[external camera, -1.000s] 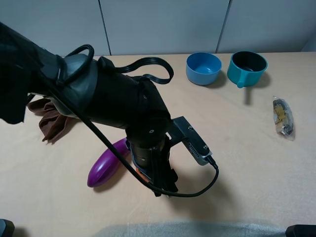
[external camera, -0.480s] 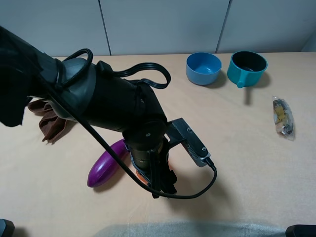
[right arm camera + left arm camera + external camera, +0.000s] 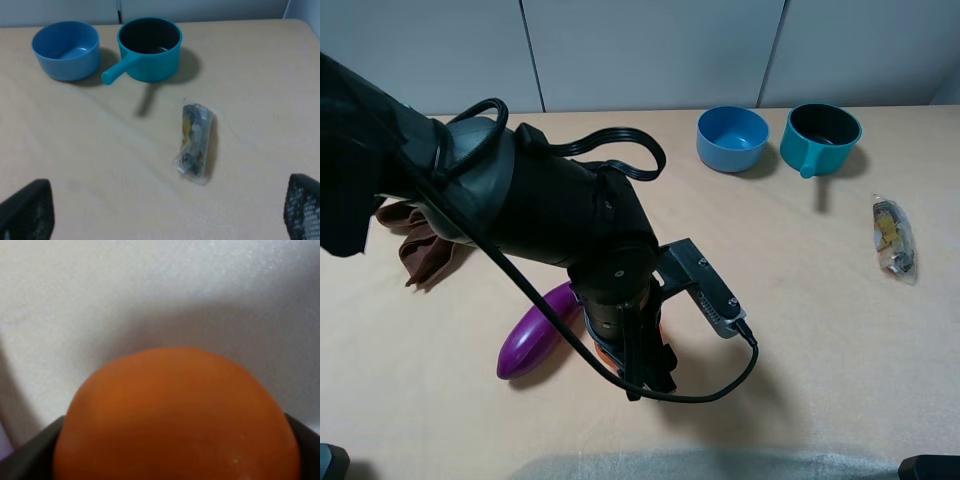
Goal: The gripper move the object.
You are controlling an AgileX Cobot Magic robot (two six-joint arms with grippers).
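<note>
Jaws: the left gripper (image 3: 645, 380) points down, its two black fingers (image 3: 25, 460) set against either flank of the orange fruit (image 3: 175, 415), narrowed to the fruit's width and seemingly gripping it; the right gripper (image 3: 165, 215) is spread wide and holds nothing
Orange fruit: near the front edge of the counter (image 3: 820, 330), left of its middle, mostly hidden under the left arm in the high view; whether it rests on the surface or sits just clear cannot be told
Eggplant: the purple eggplant (image 3: 535, 335) lies just beside the fruit on the left-edge side, rounded end toward the front-left corner
Elsewhere: a brown cloth (image 3: 425, 245) by the left edge; a blue bowl (image 3: 732, 138) and a teal pot (image 3: 820, 135) along the back edge toward the right corner; a wrapped packet (image 3: 894, 236) near the right edge
Risk: a smooth round fruit may squirt from a hold set off its widest part and roll for the front edge; the fingers or the drooping black cable (image 3: 720, 385) may drag the eggplant lying so near
Axis: the fruit is close to a ball, so no long axis shows; its stem end is out of sight, and which way it points cannot be told
</note>
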